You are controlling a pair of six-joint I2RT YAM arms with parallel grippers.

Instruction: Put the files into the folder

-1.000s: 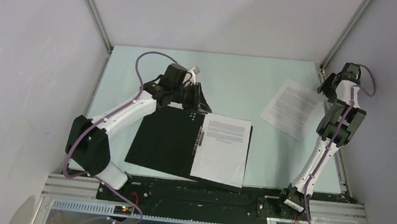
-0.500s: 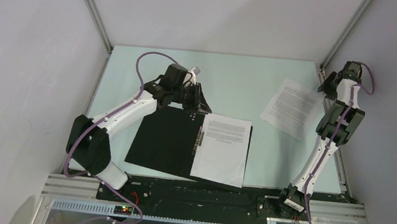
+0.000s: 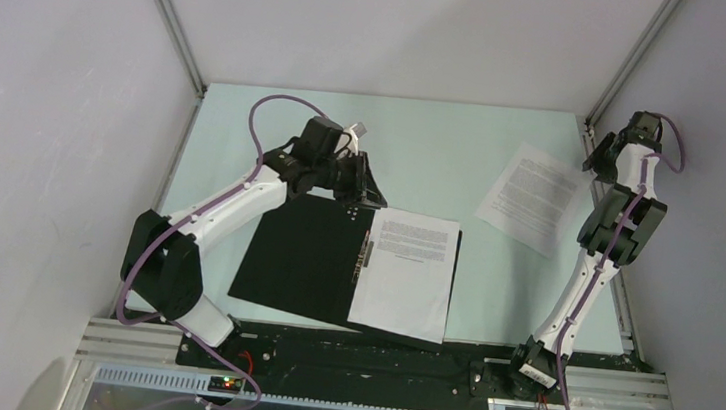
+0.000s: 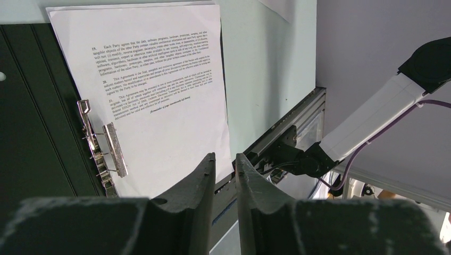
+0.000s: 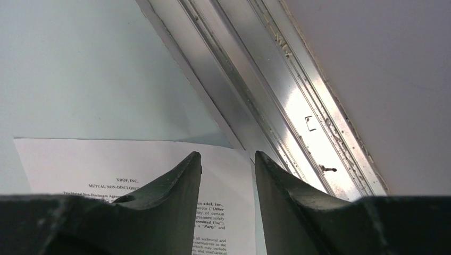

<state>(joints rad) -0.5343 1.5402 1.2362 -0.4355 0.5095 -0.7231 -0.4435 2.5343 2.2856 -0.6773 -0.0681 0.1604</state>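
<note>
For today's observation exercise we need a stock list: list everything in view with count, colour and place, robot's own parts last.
folder: 1, black inside, open at the table's near middle
metal clip: 1, silver, along the folder's spine
sheet in the folder: 1 visible, white with black text, on its right half; any beneath cannot be told
loose sheet: 1, white with black text, flat on the table, far right
table: 1, pale green
rail: 1, silver, along the table's right edge
left gripper: 1, black, over the folder's far edge, narrowly open, empty
right gripper: 1, black, over the loose sheet's edge by the rail, open, empty
</note>
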